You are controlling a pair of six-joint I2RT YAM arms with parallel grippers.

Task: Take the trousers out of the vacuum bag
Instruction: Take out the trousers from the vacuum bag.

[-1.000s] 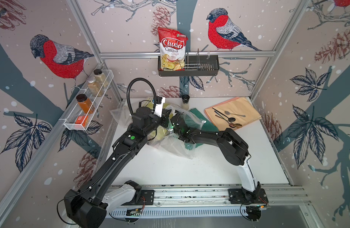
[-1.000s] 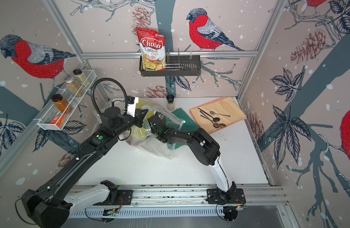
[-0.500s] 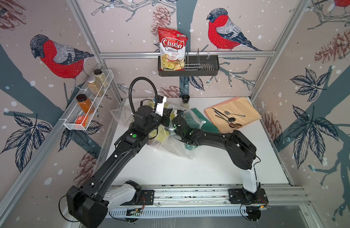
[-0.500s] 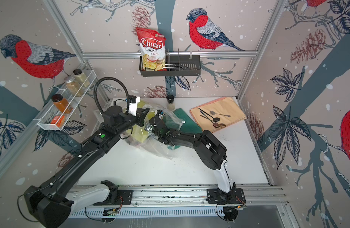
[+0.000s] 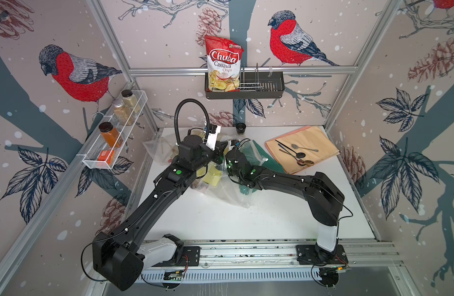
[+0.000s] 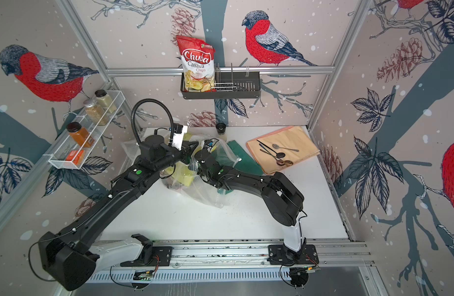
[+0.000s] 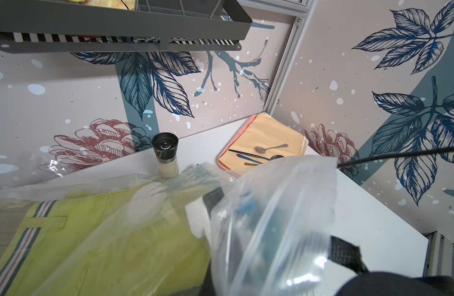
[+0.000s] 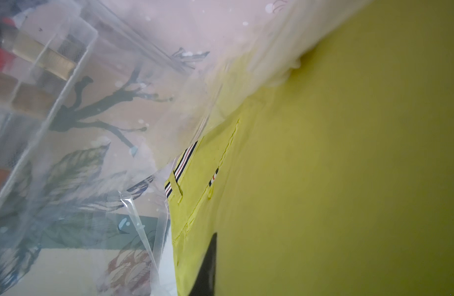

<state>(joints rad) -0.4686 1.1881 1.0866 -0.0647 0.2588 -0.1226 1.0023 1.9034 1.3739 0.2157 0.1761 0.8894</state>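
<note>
Bag (image 5: 228,196) lies crumpled at the back middle of the table (image 5: 220,223), with both my wrists over it. Trousers noted as follows. The yellow pair (image 5: 211,177) sits inside the bag, folded and seen through the film, with a striped waistband showing in both wrist views. The teal pair (image 5: 269,164) lies flat on my right side of the bag, partly under the film and touching the table; I cannot tell whether any of it is inside.

My left pincer (image 5: 221,150) is closed, clamped on a fold of bag film that it holds raised off the table. My right pincer (image 5: 230,144) is inside the bag mouth, pressed against the yellow pair. The fabric covers its jaws, so I cannot tell whether they grip. The two pincers are just beside each other.

A peach cloth (image 5: 315,139) bearing spoons (image 5: 299,155) lies near the teal pair. A grinder (image 5: 241,127) stands upright at the back wall.
</note>
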